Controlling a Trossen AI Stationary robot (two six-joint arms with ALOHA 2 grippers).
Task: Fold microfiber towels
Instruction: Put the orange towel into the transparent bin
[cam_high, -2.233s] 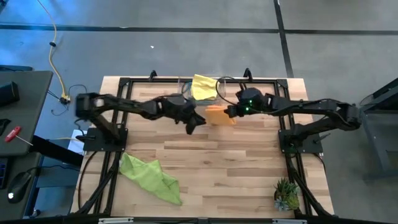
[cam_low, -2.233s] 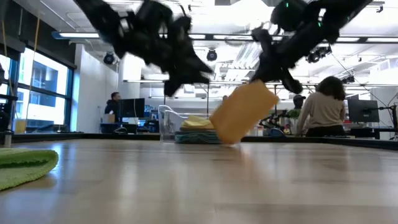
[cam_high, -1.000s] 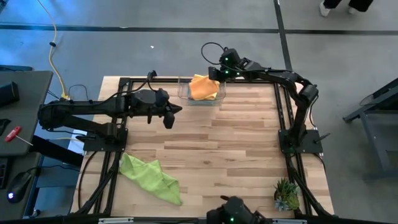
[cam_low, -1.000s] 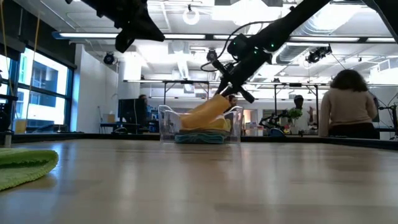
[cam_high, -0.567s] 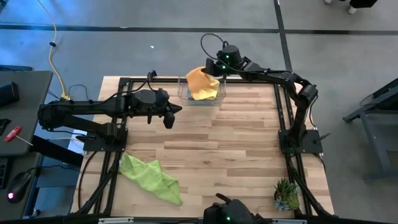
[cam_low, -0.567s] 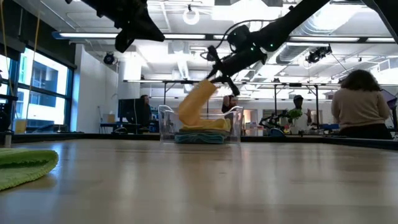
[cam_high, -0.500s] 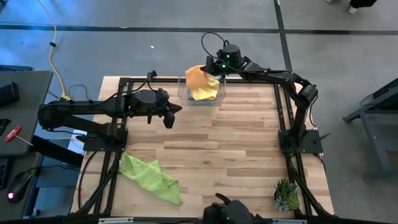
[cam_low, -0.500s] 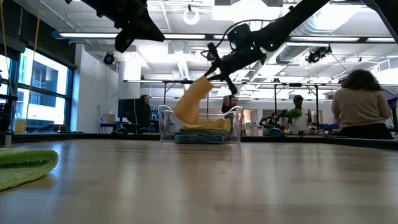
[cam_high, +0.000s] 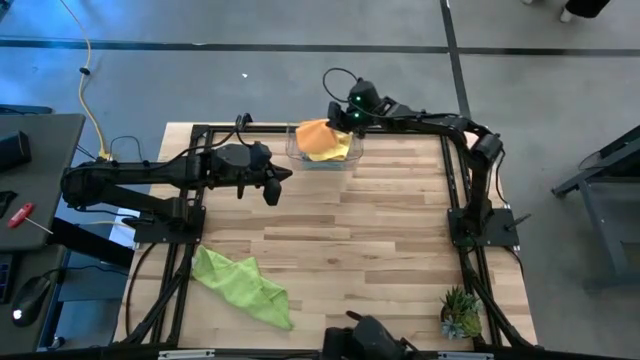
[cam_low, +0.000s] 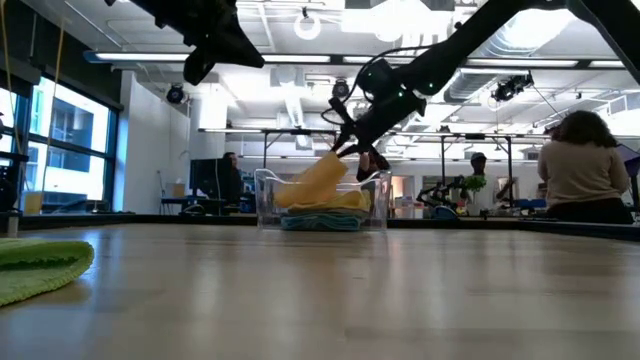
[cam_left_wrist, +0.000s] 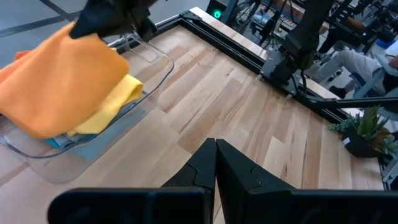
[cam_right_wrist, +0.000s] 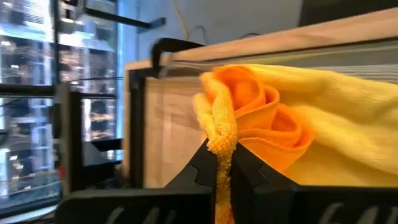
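Observation:
A folded orange towel (cam_high: 317, 138) lies over a clear bin (cam_high: 352, 156) at the table's far edge. It rests on a yellow towel (cam_left_wrist: 115, 99), which lies on a teal one (cam_left_wrist: 57, 142). My right gripper (cam_high: 343, 119) is just above the bin's right part and shut on the orange towel's edge. In the low view the orange towel (cam_low: 315, 182) slopes from my right gripper (cam_low: 356, 152) down into the bin (cam_low: 322, 212). A crumpled lime green towel (cam_high: 243, 285) lies at the near left. My left gripper (cam_high: 274, 190) hangs shut and empty over the table's left half. My right gripper pinches a bunched, folded edge (cam_right_wrist: 217, 134) of the orange towel between its two fingers (cam_right_wrist: 204, 165), several layers thick. It comes slanting down from the table's right. The towel slopes away from the fingers, slack, and its far part (cam_left_wrist: 43, 106) lies on the yellow towel in the bin.
A small green spiky plant (cam_high: 460, 312) stands at the near right corner. Black frame rails (cam_high: 460, 190) run along the table's sides. Bare wood (cam_high: 360, 240) stretches between the bin and the near edge. A person (cam_low: 585, 165) sits in the room beyond.
My right gripper has swung the orange towel's held edge up and toward the table's left over the bin, rolled its wrist, then sunk. The towel hung steeply for a moment and now lies lower across the pile.

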